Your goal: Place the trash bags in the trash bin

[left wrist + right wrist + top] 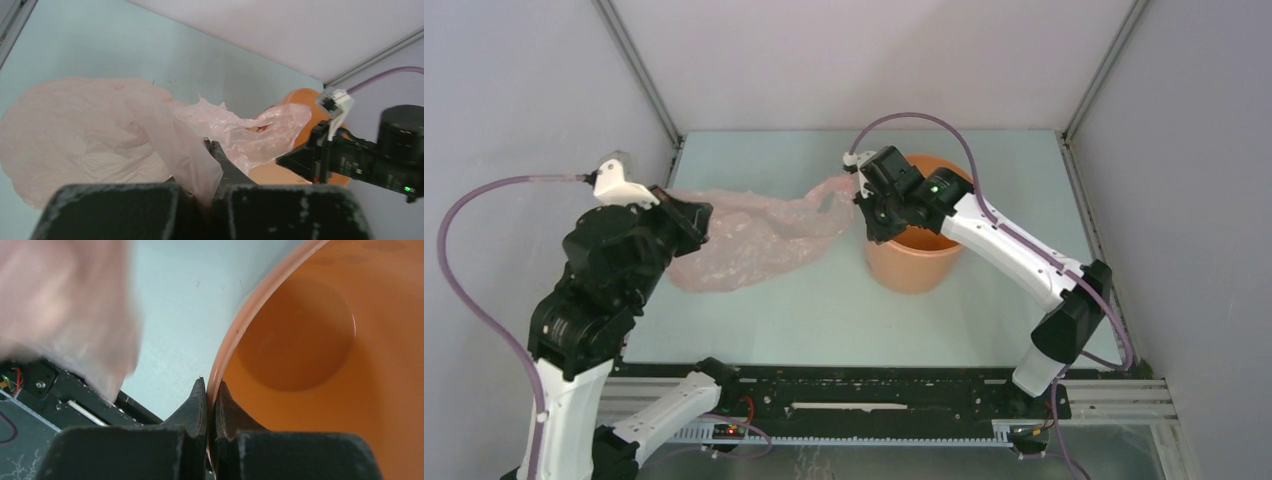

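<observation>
left gripper (212, 145) pinching bag (90, 125), seemingly | right gripper (211, 390) clamps bin (390, 390) rim, wrist view only

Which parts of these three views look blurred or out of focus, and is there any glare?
Right wrist view: the pink trash bag is a blurred smear at upper left, while the orange trash bin has a crisp rim. Left wrist view: the bag is sharp with a glossy sheen, and the left hand looks soft at the bottom edge. Top view: even, diffuse light, no harsh glare.
</observation>
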